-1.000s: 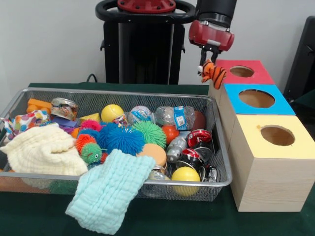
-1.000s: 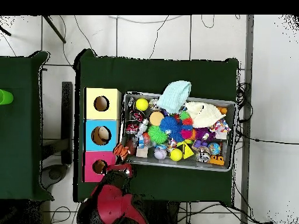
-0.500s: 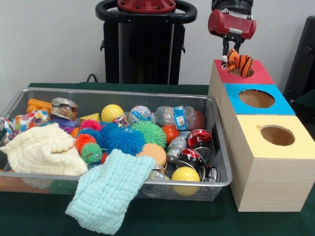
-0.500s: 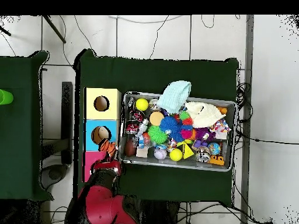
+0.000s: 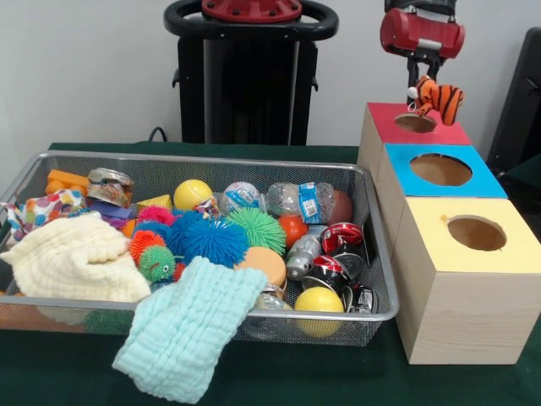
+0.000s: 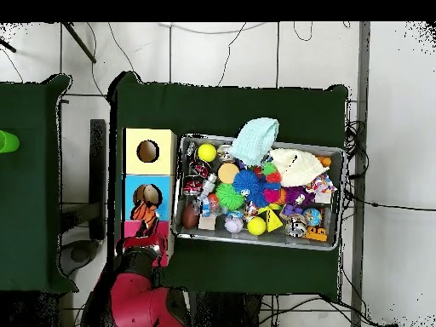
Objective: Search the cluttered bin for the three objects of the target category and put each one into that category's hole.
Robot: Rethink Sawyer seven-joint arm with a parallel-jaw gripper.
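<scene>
A small striped tiger toy (image 5: 437, 99) is pinched by the gripper (image 5: 425, 83) and hangs in the air just above the round hole of the red box (image 5: 397, 128) — no contact with the rim is seen. The wire bin (image 5: 373, 222) beside the boxes is crowded with balls, cans and cloths — a mint cloth (image 5: 188, 329) is draped over its front edge.

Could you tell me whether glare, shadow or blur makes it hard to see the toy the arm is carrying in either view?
Front view: even light, no glare; the striped tiger toy hangs sharp under the gripper, above the red box. Overhead view: the toy is a small orange smear partly hidden beside the arm, and the jaws cannot be made out there.
</scene>
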